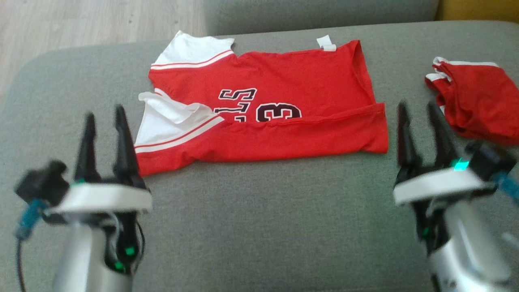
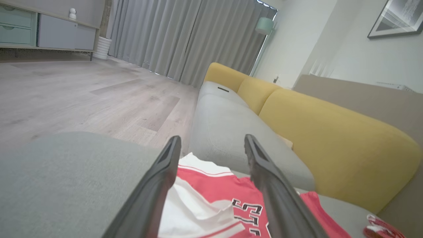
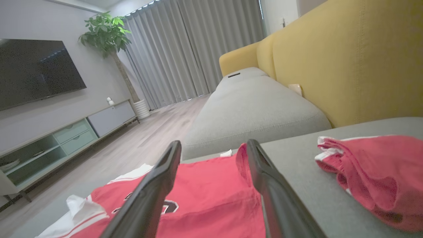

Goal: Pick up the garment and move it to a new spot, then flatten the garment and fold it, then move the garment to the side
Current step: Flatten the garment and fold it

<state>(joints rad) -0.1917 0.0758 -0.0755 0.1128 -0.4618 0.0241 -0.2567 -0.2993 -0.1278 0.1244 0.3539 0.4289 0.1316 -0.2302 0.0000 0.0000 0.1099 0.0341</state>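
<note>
The garment [image 1: 292, 81], a red jersey with white sleeves and black lettering, lies on the grey cushion [image 1: 259, 227] with its near edge folded over itself. My left gripper [image 1: 104, 115] hovers open just off the jersey's left sleeve, nothing between its fingers. My right gripper [image 1: 417, 107] stands open beside the jersey's right hem, also empty. In the left wrist view the garment [image 2: 211, 198] lies under my open left gripper [image 2: 213, 142]. In the right wrist view the garment [image 3: 205, 195] shows between and below the fingers of my right gripper [image 3: 214, 145].
A smaller red garment with white trim [image 1: 474, 97] lies crumpled at the right, close to my right gripper. The yellow sofa backrest [image 3: 347, 56] rises beyond the cushion. Wooden floor [image 1: 81, 20] lies past the cushion's far left edge.
</note>
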